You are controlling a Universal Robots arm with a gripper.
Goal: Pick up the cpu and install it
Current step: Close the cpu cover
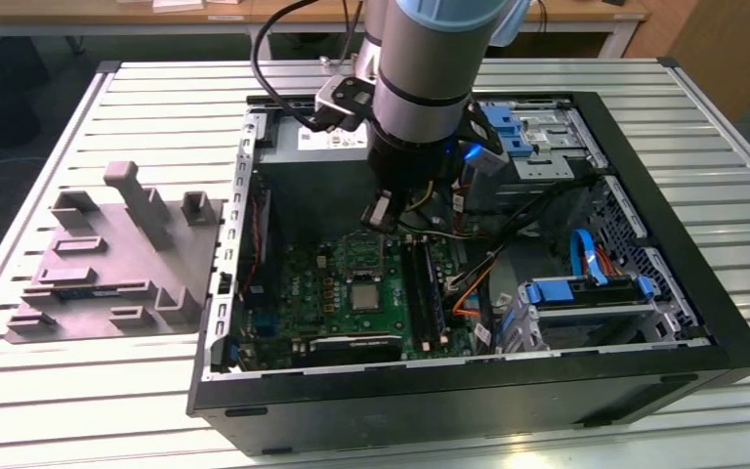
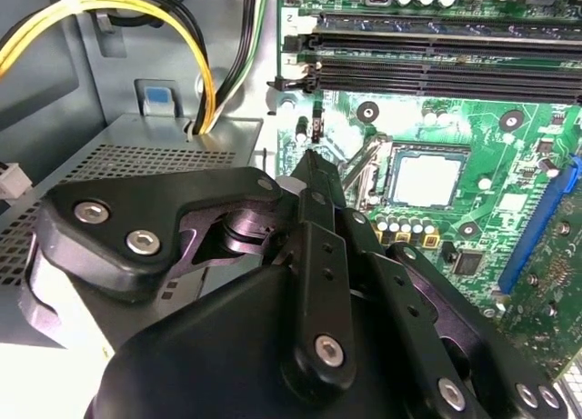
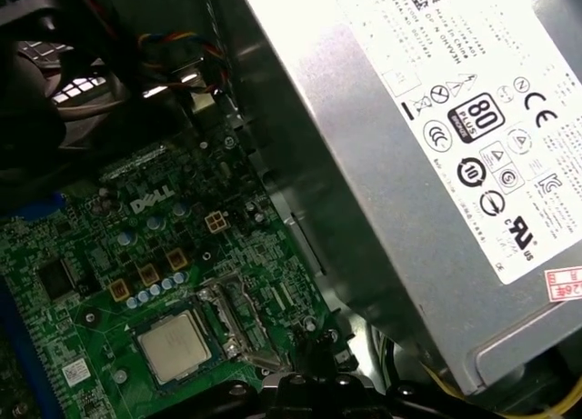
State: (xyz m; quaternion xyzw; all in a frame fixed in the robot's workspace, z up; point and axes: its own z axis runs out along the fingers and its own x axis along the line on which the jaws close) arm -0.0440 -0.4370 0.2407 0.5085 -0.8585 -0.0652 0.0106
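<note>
Green motherboard (image 1: 349,288) holds the cpu (image 3: 176,345) flat, top upward; gripper (image 2: 314,164) closed, empty.

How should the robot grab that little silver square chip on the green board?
Probably from straight above, pinching two opposite thin edges. The cpu lies flat in its socket on the motherboard, so only its flat top and rim can be reached. The gripper hangs beside it.

Cpu (image 3: 175,346), small dull-silver square, lying flat in the green motherboard's (image 3: 100,255) socket
</note>
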